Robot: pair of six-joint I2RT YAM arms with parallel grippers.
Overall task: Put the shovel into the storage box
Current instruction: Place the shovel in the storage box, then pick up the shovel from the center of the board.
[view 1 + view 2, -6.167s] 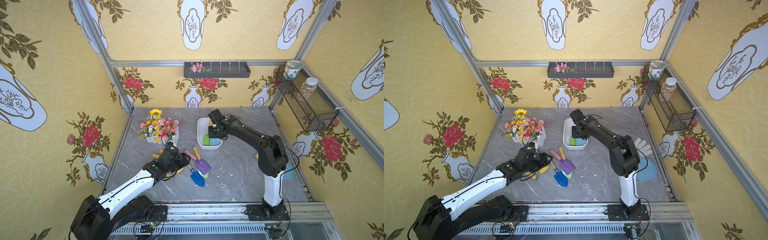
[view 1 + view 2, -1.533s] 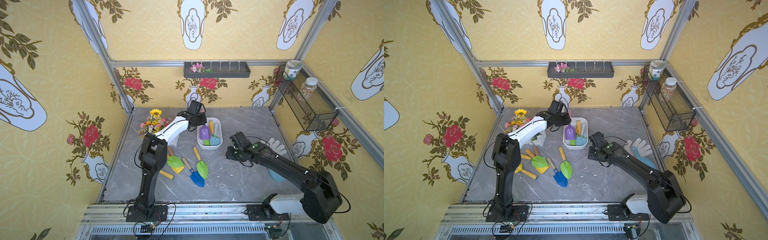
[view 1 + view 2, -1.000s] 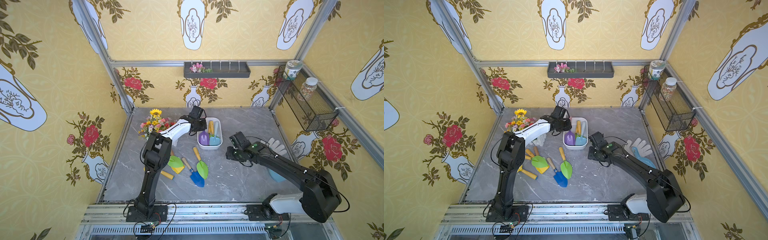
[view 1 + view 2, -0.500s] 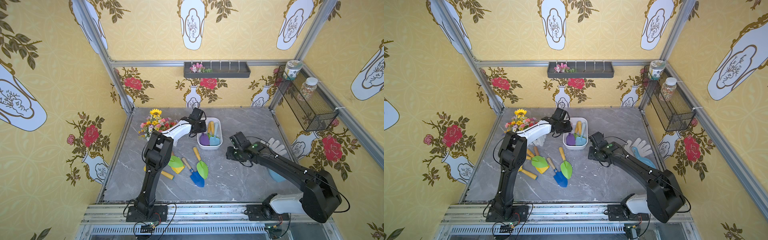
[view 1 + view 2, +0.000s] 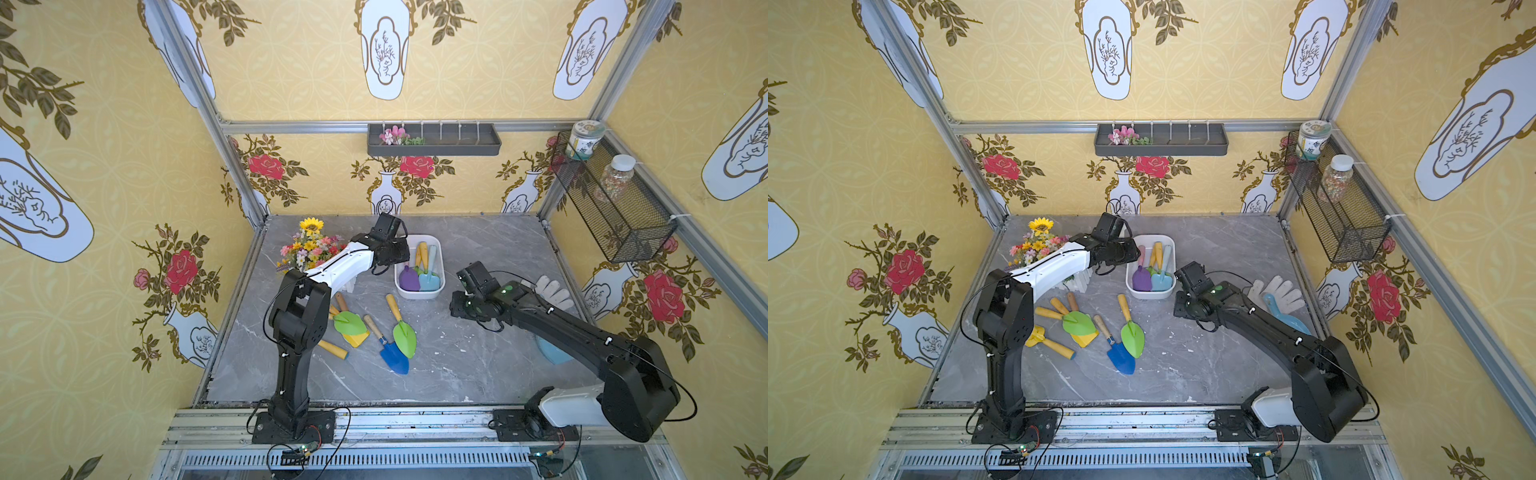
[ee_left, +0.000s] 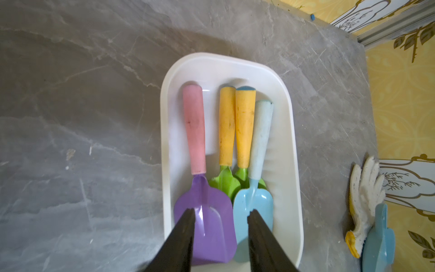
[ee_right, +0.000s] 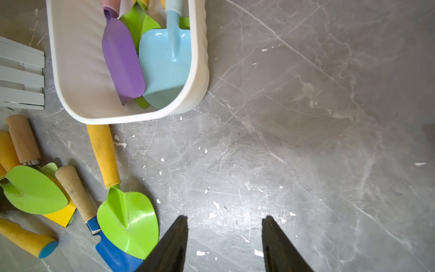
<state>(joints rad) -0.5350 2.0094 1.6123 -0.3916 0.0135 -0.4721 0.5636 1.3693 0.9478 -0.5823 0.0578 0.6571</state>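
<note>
L gripper [image 6: 221, 212] part open, empty, just above storage box [image 6: 166, 141] near back edge of counter [image 5: 478, 249]; purple shovel [image 6: 202, 188] lies inside it. R gripper [image 7: 224, 219] open wider, empty, over counter beside box

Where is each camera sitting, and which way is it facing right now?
Top views: high at the front, facing down and back over the whole table; the left arm and right arm show fully.
Left wrist: on the left arm, facing down into the storage box; the open left gripper shows.
Right wrist: on the right arm, facing down at bare table beside the box; the open right gripper shows.
Shared: both wrist views catch the box's purple shovel.
</note>
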